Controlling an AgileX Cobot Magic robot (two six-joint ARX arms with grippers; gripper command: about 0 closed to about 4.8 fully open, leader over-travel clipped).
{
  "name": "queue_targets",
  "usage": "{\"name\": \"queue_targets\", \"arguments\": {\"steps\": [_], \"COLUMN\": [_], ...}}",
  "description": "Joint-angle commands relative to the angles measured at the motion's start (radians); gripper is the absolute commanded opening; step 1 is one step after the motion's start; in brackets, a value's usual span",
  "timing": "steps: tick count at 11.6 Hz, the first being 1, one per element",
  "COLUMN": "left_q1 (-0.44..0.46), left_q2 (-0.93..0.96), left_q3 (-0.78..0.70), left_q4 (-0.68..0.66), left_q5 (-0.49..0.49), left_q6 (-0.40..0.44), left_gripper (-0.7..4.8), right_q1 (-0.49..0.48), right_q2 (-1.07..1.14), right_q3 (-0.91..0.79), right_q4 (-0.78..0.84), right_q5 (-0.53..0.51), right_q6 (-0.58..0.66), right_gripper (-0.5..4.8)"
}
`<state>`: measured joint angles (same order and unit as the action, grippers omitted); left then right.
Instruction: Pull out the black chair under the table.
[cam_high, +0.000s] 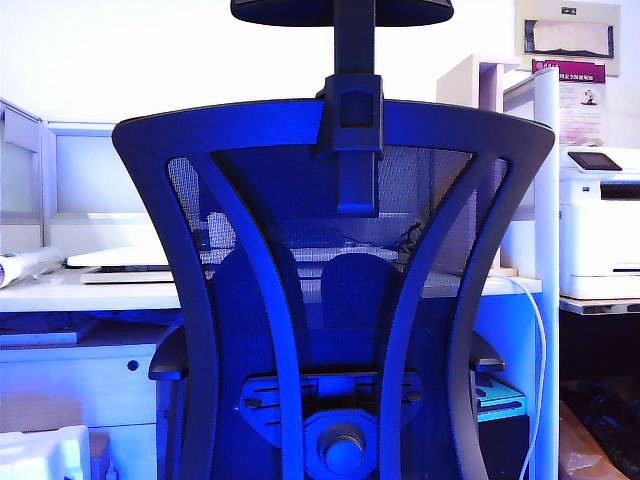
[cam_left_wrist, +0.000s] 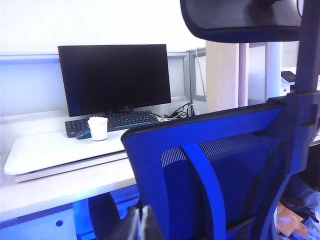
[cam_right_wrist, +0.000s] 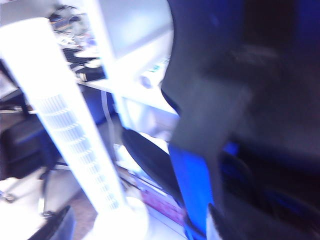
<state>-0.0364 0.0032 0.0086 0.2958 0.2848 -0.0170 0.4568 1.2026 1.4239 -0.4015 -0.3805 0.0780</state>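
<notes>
While the black chair fills almost the whole exterior view, its back faces the camera and its seat points toward the table. The chair has a mesh back, curved ribs, a round knob low down, and a headrest on a post at the top. An armrest sits just below the edge of the white tabletop. No arm can be seen in this view.

On the table, the left wrist view shows a black monitor, a black keyboard, a small white cup and a dark mouse touching the cup. The chair back is close in front of this camera. The left gripper only peeks in at the edge, near the side of the chair back. Its two tips look close together with nothing between them, but so little shows that I cannot tell for sure if it is open or closed.

Everything in the right wrist view is blurry. The right gripper has its fingers spread wide apart, and nothing is held between them. It is beside the dark side of the chair, near a tall white post. A printer stands to the right of the table.
</notes>
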Motion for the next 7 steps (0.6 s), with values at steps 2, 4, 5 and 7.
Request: {"name": "queue_targets", "arguments": {"steps": [2,4,5,7], "left_q1": [0.002,0.002,0.002,0.002], "left_q2": [0.000,0.000,0.000,0.000], "left_q3": [0.000,0.000,0.000,0.000], "left_q4": [0.013,0.012,0.005,0.005], "left_q5": [0.000,0.000,0.000,0.005], "left_q6": [0.002,0.002,0.002,0.002], "left_gripper": [0.24,0.25,0.25,0.25], "right_q1": [-0.003,-0.008,-0.025,-0.141], "right_q2": [-0.183,-0.369,-0.423,-0.471], "right_q3": [-0.282,-0.562,-0.659,-0.770], "right_q4": [0.095,0.223,0.241,0.248], "right_q5": [0.112,0.237,0.282,0.214], "right_q6": [0.005,0.030,0.026,0.051], "right_gripper": [3.32,3.01,3.01,3.01]}}
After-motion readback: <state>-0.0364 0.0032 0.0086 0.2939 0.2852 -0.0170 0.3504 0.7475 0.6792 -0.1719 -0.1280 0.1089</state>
